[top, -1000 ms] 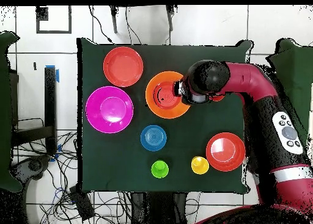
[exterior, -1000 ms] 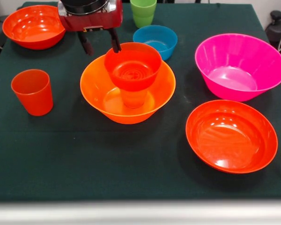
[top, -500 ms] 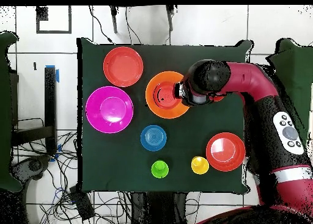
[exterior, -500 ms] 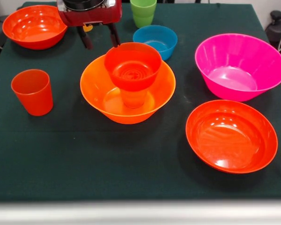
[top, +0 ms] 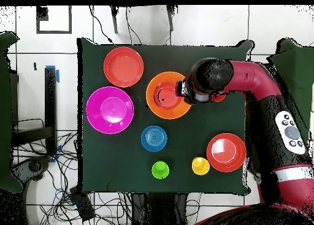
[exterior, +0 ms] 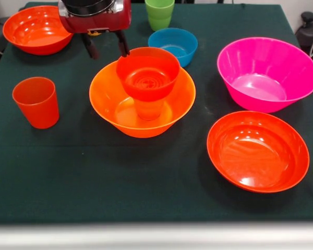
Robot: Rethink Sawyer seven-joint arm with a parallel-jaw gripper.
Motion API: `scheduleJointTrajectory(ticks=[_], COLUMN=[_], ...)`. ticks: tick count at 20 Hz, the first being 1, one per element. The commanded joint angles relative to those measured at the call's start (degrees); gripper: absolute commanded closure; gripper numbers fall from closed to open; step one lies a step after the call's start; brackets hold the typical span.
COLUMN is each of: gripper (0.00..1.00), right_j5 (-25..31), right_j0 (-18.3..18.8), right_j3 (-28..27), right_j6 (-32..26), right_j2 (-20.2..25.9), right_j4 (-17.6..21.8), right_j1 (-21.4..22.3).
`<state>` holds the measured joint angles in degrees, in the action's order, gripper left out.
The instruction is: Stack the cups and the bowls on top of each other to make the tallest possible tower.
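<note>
1. The tower (exterior: pixel 146 88), a small red-orange bowl on an upturned cup inside the large orange bowl (exterior: pixel 109 107), stands mid-worktop (exterior: pixel 146 198).
2. The gripper (exterior: pixel 105 46) hovers beside it, fingers apart, empty.
3. A glossy blue bowl (exterior: pixel 173 44) sits behind.

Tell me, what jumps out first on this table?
At the middle of the dark green table, the tower: a small red-orange bowl perched on an upturned cup inside the large orange bowl. Just beside it hangs the robot's open gripper, holding nothing. The big magenta-pink bowl glows at the right in the front view.
</note>
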<state>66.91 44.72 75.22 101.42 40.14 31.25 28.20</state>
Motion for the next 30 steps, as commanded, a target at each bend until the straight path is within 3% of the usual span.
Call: scheduleJointTrajectory(ticks=[1,11,24,30], gripper=[0.0,0.0,0.0,0.0], right_j5=[3.3,5.9,6.8,6.2], right_j0=[-0.7,0.1,-0.8,-0.6], right_j3=[-3.6,-7.8,-17.2,-17.2], right_j6=[-22.1,-27.2,-33.7,-34.3], right_j2=[0.6,0.3,-0.8,-1.7], right_j4=[4.9,5.1,6.0,5.8], right_j1=[-4.0,-5.7,-11.4,-11.8])
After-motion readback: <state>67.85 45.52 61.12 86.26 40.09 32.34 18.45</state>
